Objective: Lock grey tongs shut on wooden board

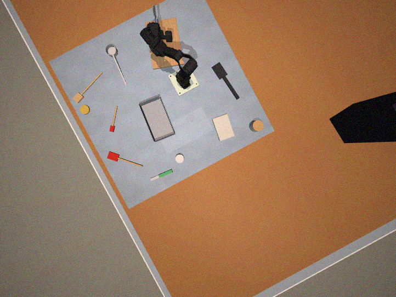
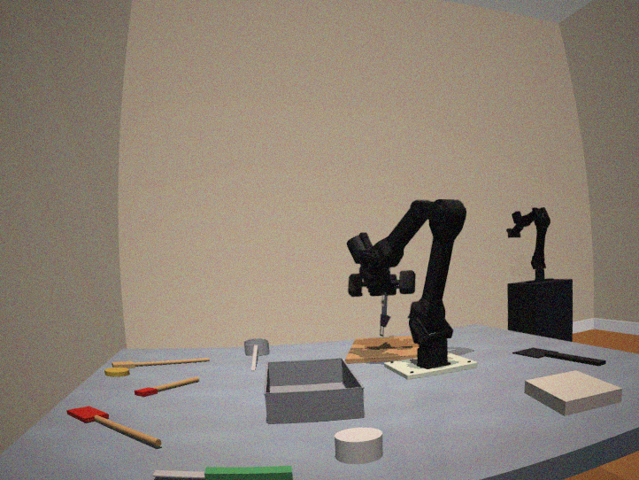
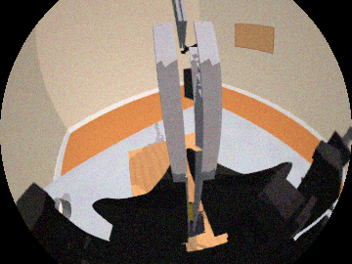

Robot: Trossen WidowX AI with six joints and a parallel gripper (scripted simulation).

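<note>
My gripper (image 1: 156, 24) (image 2: 382, 294) is shut on the grey tongs (image 1: 154, 14) (image 2: 383, 305) (image 3: 198, 117). I hold them nearly upright in the air, with the hinge end and its small dark piece hanging lowest and the tips upward. The arms lie close together; the upper part is hidden behind my gripper in the exterior view, and I cannot tell whether the lock has caught. The wooden board (image 1: 171, 24) (image 2: 361, 350) (image 3: 147, 168) lies below, under my arm. The roasting tin (image 1: 158, 118) (image 2: 314, 407) stands empty.
A small pan (image 1: 112, 50) (image 2: 256, 347) stands left of the board. A black turner (image 1: 219, 70) (image 2: 536, 353) and a cream block (image 1: 223, 127) (image 2: 572, 390) lie to the right. Red-headed tools (image 1: 112, 155) (image 2: 88, 413) and a white cylinder (image 1: 179, 158) (image 2: 358, 445) are farther off.
</note>
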